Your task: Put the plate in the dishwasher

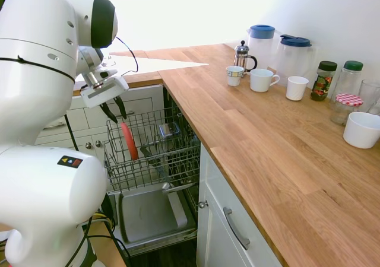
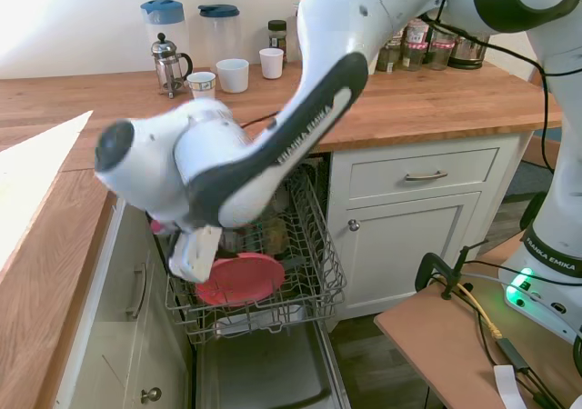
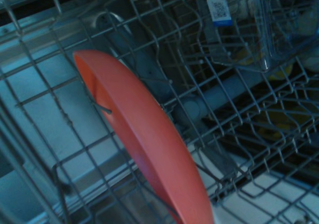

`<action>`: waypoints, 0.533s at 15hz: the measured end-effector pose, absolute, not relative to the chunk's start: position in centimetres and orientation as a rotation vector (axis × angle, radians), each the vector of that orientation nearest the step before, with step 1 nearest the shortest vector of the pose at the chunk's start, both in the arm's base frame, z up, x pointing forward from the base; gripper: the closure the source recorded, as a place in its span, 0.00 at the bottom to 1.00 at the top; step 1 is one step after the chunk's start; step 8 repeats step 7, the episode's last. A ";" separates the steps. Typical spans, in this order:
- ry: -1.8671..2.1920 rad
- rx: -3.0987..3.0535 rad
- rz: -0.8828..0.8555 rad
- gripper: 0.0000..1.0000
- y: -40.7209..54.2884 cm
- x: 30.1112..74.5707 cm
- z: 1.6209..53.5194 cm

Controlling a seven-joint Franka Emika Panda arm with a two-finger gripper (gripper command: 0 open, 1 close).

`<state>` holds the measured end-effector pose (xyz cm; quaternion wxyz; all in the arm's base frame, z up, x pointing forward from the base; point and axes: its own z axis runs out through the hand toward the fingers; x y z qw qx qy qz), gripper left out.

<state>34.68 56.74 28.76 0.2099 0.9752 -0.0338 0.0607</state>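
The dishwasher (image 1: 155,178) stands open under the wooden counter (image 1: 267,142), its wire rack (image 1: 155,151) pulled out. The plate (image 1: 129,140) stands on edge in the rack's left part. Just above it, the gripper (image 1: 113,110) hangs open, holding nothing.

- In the second exterior view, we cannot see the gripper's fingers: the blurred white arm (image 2: 227,168) covers them.
- The same arm hides the upper edge of the round coral-red plastic plate (image 2: 241,279) and part of the grey wire rack (image 2: 314,282) there.
- In the wrist view, the plate (image 3: 149,144) runs off the picture's edge.
- The label on the clear plastic container (image 3: 249,30) is too small for us to read.
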 end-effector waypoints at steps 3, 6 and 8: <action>-0.218 2.811 -0.079 0.00 52.5 41.6 39.2; -0.388 2.929 -0.260 0.00 43.6 49.3 48.0; -0.450 2.969 -0.314 0.00 40.0 51.4 50.3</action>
